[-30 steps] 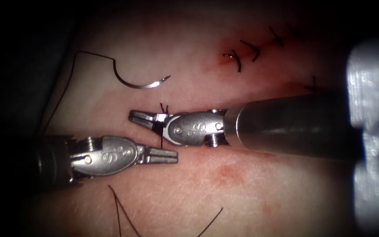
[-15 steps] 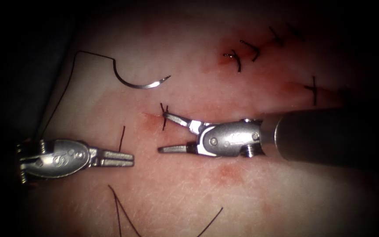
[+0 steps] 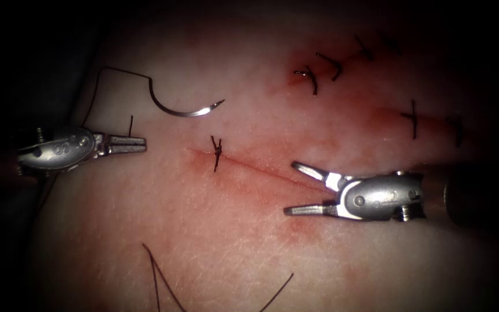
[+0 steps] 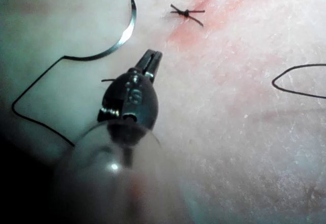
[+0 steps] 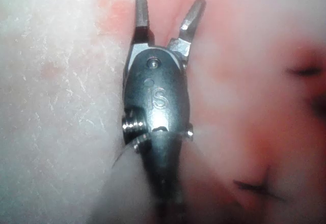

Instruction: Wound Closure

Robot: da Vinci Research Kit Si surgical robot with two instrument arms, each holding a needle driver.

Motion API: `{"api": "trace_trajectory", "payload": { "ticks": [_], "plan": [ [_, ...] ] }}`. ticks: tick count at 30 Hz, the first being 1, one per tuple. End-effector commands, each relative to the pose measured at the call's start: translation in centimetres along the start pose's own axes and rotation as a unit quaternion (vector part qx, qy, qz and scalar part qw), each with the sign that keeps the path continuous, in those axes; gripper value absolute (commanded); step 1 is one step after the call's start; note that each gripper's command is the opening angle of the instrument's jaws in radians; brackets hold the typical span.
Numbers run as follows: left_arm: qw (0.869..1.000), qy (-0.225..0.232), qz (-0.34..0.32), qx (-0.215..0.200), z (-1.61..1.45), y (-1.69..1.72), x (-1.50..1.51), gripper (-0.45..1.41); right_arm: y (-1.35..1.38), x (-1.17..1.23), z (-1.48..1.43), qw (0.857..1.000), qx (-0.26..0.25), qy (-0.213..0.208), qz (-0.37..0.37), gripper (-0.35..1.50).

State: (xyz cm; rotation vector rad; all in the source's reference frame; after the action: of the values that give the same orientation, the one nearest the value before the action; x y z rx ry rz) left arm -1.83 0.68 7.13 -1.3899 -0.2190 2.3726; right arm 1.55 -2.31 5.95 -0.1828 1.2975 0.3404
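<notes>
While the left claw [image 3: 137, 144] grips a cut end of thread [image 3: 130, 125] far left of the cut [image 3: 261, 169], the right claw [image 3: 298, 189] gapes wide, holding nothing. Unheld, the needle [image 3: 183, 110] lies on the tissue [image 3: 215, 231] beyond the knot [image 3: 217, 151].

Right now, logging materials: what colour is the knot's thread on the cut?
Black; the knot shows best in the endoscope view, against the pink tissue.

The tissue [image 3: 330, 266] bears the free needle [image 3: 183, 110] (trailing its thread [image 3: 90, 98]) left of the cut [image 3: 261, 169].
</notes>
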Motion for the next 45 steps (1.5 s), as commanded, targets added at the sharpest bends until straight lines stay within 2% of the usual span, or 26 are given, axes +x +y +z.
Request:
{"api": "trace_trajectory", "payload": {
  "ticks": [1,5,7,8,9,10,13,19,23,26,29,31,34,38,41,43,45],
  "plan": [
    [1.0,0.002,-0.009,-0.001,0.11,-0.02,-0.11,-0.45,-0.03,-0.06,0.06,1.0,-0.001,0.001,0.001,1.08],
    [0.999,0.002,-0.038,-0.003,0.2,-0.05,-0.45,-0.45,-0.04,-0.05,0.07,1.0,-0.002,0.0,0.002,1.05],
    [0.998,-0.015,-0.061,-0.015,0.24,-0.02,-0.67,-0.45,-0.04,-0.05,0.08,1.0,-0.003,0.001,0.002,1.01],
    [0.996,-0.026,-0.087,-0.02,0.27,0.02,-0.82,-0.06,-0.04,-0.05,0.08,1.0,-0.003,0.001,0.002,0.99],
    [0.995,-0.028,-0.098,-0.02,0.28,0.04,-0.87,0.17,-0.04,-0.05,0.08,1.0,-0.003,0.001,0.002,0.99],
    [0.994,-0.028,-0.106,-0.019,0.28,0.06,-0.93,0.24,-0.04,-0.05,0.08,1.0,-0.003,0.001,0.002,0.99],
    [0.993,-0.031,-0.11,-0.017,0.25,0.16,-1.05,0.31,-0.04,-0.05,0.08,1.0,-0.003,0.001,0.005,0.96],
    [0.992,-0.052,-0.11,-0.016,0.05,0.44,-1.09,0.31,-0.04,-0.06,0.08,1.0,-0.005,0.0,0.016,0.96],
    [0.992,-0.057,-0.112,-0.015,-0.14,0.67,-0.9,0.31,-0.04,-0.06,0.08,1.0,-0.005,0.0,0.022,0.94],
    [0.993,-0.056,-0.097,-0.028,-0.2,0.76,-0.64,0.31,-0.04,-0.06,0.09,1.0,-0.005,-0.001,0.025,0.93],
    [0.995,-0.048,-0.074,-0.042,-0.26,0.92,-0.24,0.32,-0.06,-0.07,0.09,1.0,-0.006,-0.001,0.027,0.91],
    [0.996,-0.042,-0.06,-0.042,-0.27,0.95,-0.05,0.41,-0.07,-0.08,0.09,0.999,-0.005,-0.001,0.032,0.89],
    [0.998,-0.006,-0.054,-0.021,-0.25,0.88,0.3,0.42,-0.1,-0.1,0.1,0.999,-0.006,0.0,0.037,0.88],
    [0.997,0.052,-0.049,0.018,-0.26,0.7,0.58,0.47,-0.12,-0.12,0.1,0.999,-0.007,0.0,0.044,0.88],
    [0.996,0.064,-0.054,0.028,-0.25,0.54,0.67,0.47,-0.14,-0.13,0.09,0.999,-0.006,0.001,0.049,0.84],
    [0.995,0.069,-0.062,0.034,-0.2,0.38,0.72,0.41,-0.13,-0.13,0.08,0.999,-0.005,0.001,0.052,0.81],
    [0.995,0.042,-0.058,0.063,-0.07,0.23,0.73,0.27,-0.11,-0.13,0.09,0.999,-0.006,0.0,0.053,0.81]
  ]
}}
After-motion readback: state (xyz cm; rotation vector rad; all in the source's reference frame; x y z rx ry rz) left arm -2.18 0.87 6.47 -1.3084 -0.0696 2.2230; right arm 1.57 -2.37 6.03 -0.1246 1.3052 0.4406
